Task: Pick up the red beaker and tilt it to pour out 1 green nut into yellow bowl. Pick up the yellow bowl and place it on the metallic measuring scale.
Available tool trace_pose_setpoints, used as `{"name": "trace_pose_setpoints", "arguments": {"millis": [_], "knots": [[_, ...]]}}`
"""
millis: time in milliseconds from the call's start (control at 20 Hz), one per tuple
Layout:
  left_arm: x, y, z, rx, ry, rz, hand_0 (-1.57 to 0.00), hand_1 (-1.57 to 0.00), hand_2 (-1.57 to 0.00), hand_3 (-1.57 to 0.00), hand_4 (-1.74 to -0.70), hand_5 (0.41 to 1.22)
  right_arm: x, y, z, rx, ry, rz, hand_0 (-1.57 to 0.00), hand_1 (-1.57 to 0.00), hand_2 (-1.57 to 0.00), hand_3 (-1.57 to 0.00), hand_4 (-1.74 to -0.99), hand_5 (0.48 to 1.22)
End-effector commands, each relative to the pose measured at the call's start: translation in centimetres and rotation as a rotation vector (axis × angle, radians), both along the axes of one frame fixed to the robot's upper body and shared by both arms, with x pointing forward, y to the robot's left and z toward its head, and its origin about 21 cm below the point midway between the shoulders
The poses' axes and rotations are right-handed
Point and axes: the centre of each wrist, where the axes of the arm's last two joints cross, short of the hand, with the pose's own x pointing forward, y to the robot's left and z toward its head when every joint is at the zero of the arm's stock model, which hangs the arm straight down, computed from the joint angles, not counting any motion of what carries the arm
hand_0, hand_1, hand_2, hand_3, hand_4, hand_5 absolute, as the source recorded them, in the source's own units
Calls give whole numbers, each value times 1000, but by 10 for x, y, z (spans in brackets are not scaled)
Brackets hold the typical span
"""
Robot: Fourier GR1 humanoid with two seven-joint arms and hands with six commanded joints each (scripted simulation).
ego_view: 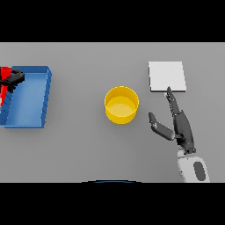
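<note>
To the right of the yellow bowl (pixel 121 104), the right hand (pixel 179 124) lay spread wide, fingers straight, thumb splayed toward the bowl, holding nothing, its fingertips reaching the near edge of the metallic measuring scale (pixel 167 76). To lift the bowl well, it would probably need to slide left and close evenly round the wall. At the desk's (pixel 88 145) far left, the left hand (pixel 13 79) gripped the red beaker (pixel 4 85) beside the blue tray (pixel 45 94).

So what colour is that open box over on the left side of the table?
Blue: the box shows plainly in the head view.
</note>
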Motion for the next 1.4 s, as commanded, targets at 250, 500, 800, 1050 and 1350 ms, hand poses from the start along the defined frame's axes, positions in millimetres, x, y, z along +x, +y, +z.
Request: {"name": "trace_pose_setpoints", "arguments": {"millis": [250, 500, 800, 1050, 1350], "knots": [[-16, 9, 0, 10, 90, -191, -513, -452, -429, -361, -785, 656, 3, 0, 2, -4, -8, 5, 1, 1, 1, 1, -1147, 680], [-7, 5, -10, 76, 78, -178, -167, -147, -140, -118, -724, 647, 5, -1, 3, -12, 2, 23, 1, 1, 1, 1, -1164, 688], [-5, 5, -12, 72, -33, -171, -43, -38, -36, -30, -711, 674, 4, -6, 7, -116, 10, 47, 1, 1, 1, 1, -1146, 691], [-8, 2, -9, 65, -65, -182, -13, -12, -11, -9, -719, 676, 27, -2, 32, -413, -33, 265, 1, 1, 1, 1, -1190, 716], [-3, -1, -10, 42, -56, -194, -3, -2, -2, -2, -715, 669, 56, 23, 57, -920, -160, 554, 1, 1, 1, 1, -1232, 702]]}}
